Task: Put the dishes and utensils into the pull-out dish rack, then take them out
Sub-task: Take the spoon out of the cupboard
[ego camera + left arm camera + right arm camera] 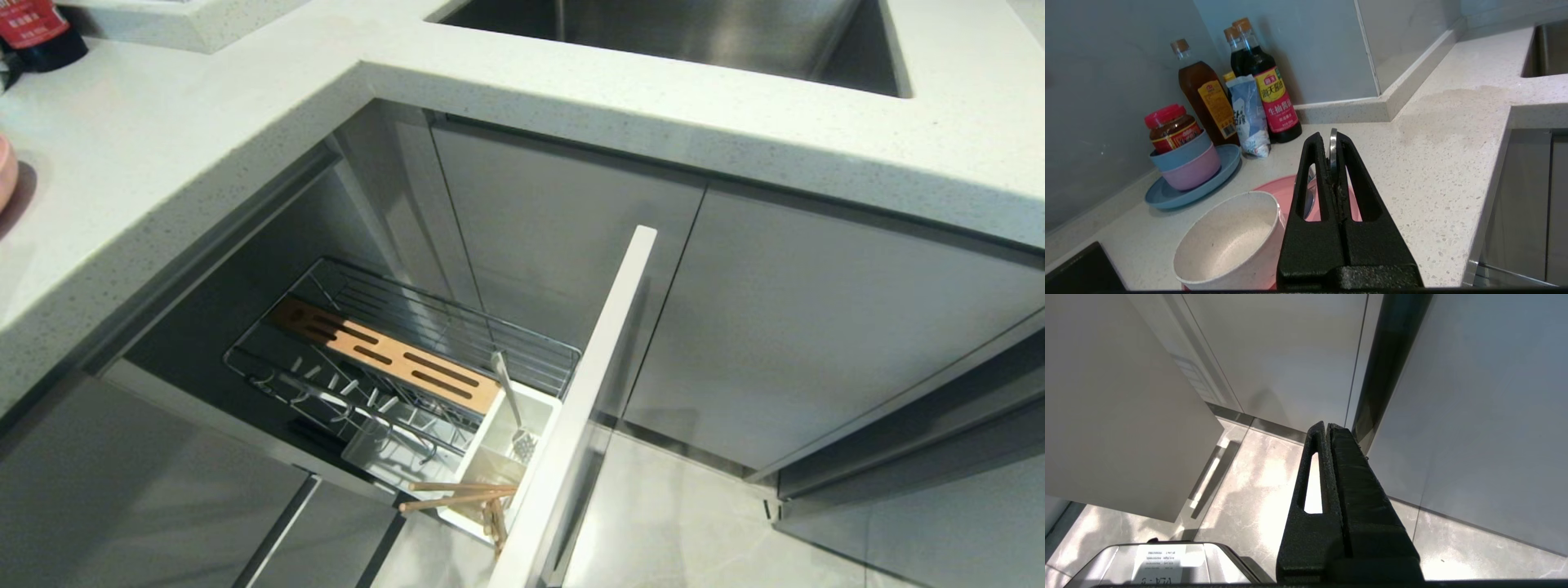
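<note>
Left gripper (1333, 141) fingers clamped on spoon (1333, 151) above pink plate (1278, 190), seen in left wrist view alone, white bowl (1231, 241) beside, surface (1437, 163) bare toward its edge, right gripper (1327, 426) fingers together.

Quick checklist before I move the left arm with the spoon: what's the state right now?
1. Left gripper shut on the slim silver metal spoon: ok.
2. Chrome wire pull-out dish rack open: ok.
3. Light-brown wooden chopsticks upright in the white plastic caddy: not ok, they lie across its rim.
4. Small white bowl and flat pale-pink plate racked: not ok, both on the counter.
5. Right gripper parked, shut: ok.
</note>
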Available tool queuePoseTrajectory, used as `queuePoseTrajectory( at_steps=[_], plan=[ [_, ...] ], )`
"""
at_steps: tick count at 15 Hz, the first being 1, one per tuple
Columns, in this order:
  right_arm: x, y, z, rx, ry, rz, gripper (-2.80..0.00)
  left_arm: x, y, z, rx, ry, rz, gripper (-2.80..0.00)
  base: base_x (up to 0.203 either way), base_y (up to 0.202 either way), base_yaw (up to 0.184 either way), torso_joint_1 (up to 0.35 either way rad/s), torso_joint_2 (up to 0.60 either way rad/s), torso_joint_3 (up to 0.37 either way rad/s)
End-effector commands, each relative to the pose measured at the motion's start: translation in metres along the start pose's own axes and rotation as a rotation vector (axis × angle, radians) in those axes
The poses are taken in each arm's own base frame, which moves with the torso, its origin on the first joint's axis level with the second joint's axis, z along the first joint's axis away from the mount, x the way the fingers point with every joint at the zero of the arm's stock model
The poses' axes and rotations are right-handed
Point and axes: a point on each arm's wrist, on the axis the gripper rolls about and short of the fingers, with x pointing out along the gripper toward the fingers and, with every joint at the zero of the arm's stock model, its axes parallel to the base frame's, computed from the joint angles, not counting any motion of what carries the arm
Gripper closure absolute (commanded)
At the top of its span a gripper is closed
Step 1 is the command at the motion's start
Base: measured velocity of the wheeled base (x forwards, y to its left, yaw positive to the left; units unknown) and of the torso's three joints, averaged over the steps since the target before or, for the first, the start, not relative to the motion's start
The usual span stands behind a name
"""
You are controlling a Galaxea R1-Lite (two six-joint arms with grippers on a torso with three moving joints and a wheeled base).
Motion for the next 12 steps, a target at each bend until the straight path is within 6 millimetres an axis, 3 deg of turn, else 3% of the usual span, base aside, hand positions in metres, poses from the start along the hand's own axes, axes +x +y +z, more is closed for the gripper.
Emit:
queuePoseTrajectory(
  at_steps=[1, 8, 12],
  plan=[
    [0.0, 0.0, 0.0, 0.0, 0.001, 0.002, 0.0, 0.01, 0.0, 0.0, -0.004, -0.001, 0.005, 0.0, 0.0, 0.0, 0.0, 0.0, 0.0, 0.0],
    [0.0, 0.0, 0.0, 0.0, 0.001, 0.0, 0.0, 0.048, -0.004, -0.02, -0.044, 0.035, 0.031, 0.0, 0.0, 0.0, 0.0, 0.0, 0.0, 0.0],
    [0.0, 0.0, 0.0, 0.0, 0.001, 0.0, 0.0, 0.06, 0.0, -0.03, -0.028, 0.06, 0.079, 0.0, 0.0, 0.0, 0.0, 0.0, 0.0, 0.0]
  ],
)
